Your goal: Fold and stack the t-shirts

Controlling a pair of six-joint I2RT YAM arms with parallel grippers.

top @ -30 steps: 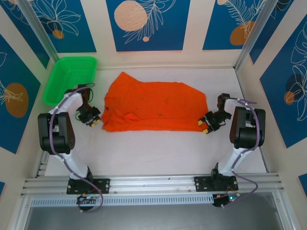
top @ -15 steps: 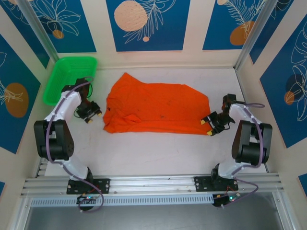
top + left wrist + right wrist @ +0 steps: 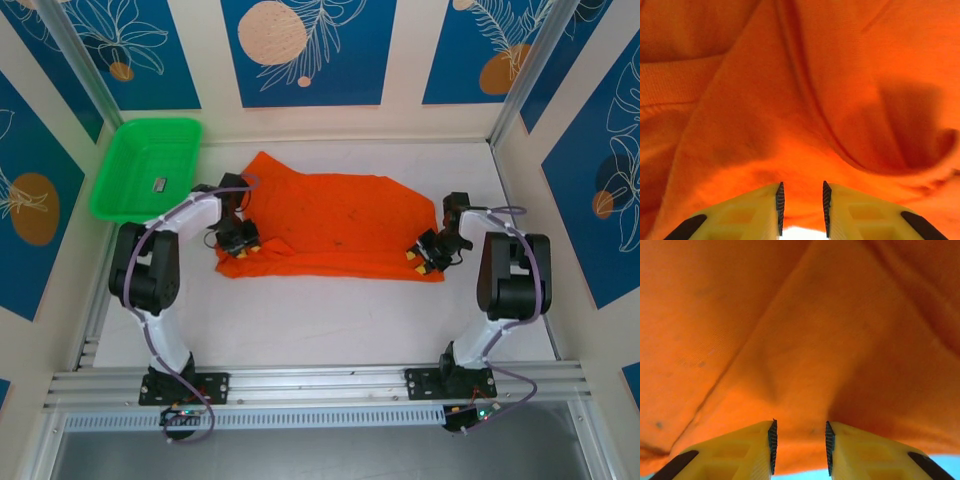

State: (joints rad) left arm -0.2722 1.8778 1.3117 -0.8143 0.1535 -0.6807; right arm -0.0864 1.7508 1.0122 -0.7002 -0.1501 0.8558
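A bright orange t-shirt (image 3: 330, 225) lies spread and rumpled across the middle of the table. My left gripper (image 3: 243, 248) sits low on its left edge, near the lower left corner. In the left wrist view the yellow fingers (image 3: 760, 210) stand a narrow gap apart with orange cloth (image 3: 815, 90) lying between them, so this gripper (image 3: 801, 200) is open. My right gripper (image 3: 420, 258) is down on the shirt's lower right corner. It (image 3: 800, 440) is open too, its jaws narrowly apart over a puckered fold of the cloth (image 3: 790, 330).
A green plastic tray (image 3: 150, 122) stands at the back left with a small dark item (image 3: 160, 184) inside. Patterned walls close in the back and both sides. Bare white table runs between the shirt's near edge and the arm bases.
My left gripper has swung right, from beside the tray onto the shirt's left edge. The right gripper has stayed at the lower right corner. The right jaws have narrowed; the left have opened a little.
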